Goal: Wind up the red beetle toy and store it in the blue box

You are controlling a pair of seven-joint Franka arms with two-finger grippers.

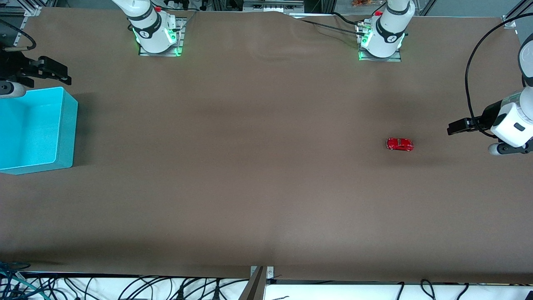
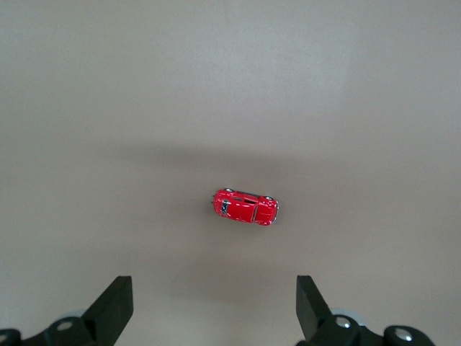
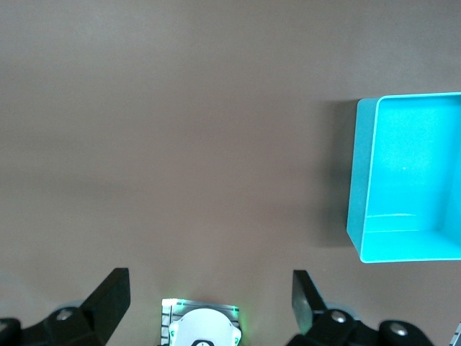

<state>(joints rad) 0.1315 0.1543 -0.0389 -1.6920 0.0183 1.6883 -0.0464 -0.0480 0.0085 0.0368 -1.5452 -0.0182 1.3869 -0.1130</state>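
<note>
The red beetle toy stands on its wheels on the brown table toward the left arm's end; it also shows in the left wrist view. My left gripper hangs open and empty in the air beside the toy, at the table's end; in its own view its fingers are spread wide, clear of the toy. The blue box stands open and empty at the right arm's end, and shows in the right wrist view. My right gripper is open and empty above the table by the box's farther wall.
The two arm bases stand along the table's farther edge; the right one shows in the right wrist view. Cables hang below the nearer table edge. A black cable loops by the left arm.
</note>
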